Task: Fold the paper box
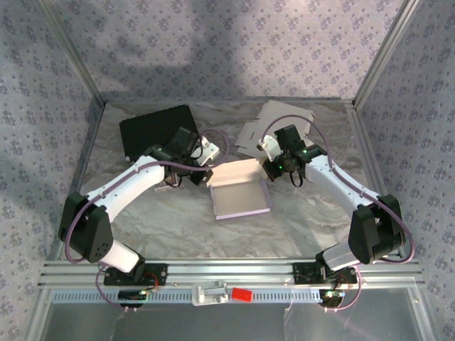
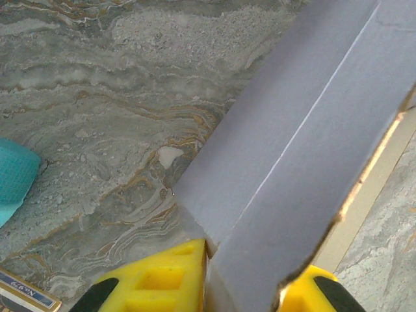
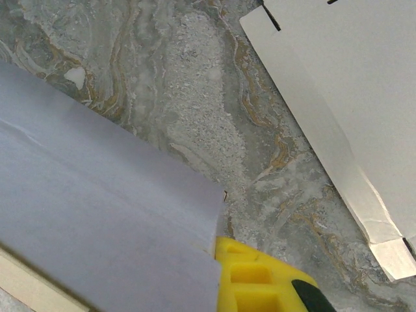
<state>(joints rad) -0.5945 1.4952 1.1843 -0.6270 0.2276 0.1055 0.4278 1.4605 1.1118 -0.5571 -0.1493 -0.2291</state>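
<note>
The lilac paper box (image 1: 240, 190) lies open in the middle of the marbled table, its back wall raised. My left gripper (image 1: 202, 176) is at the box's back left corner. In the left wrist view its yellow fingers (image 2: 162, 276) stand on either side of a creased lilac wall (image 2: 305, 130) and are closing on it. My right gripper (image 1: 270, 170) is at the back right corner. In the right wrist view one yellow finger (image 3: 260, 276) shows against the edge of a lilac flap (image 3: 97, 214); the other finger is hidden under the paper.
A black flat sheet (image 1: 158, 131) lies at the back left. White flat box blanks (image 1: 274, 124) lie at the back right, close to the right gripper (image 3: 351, 97). A teal object (image 2: 13, 179) sits left of the left gripper. Patterned walls enclose the table.
</note>
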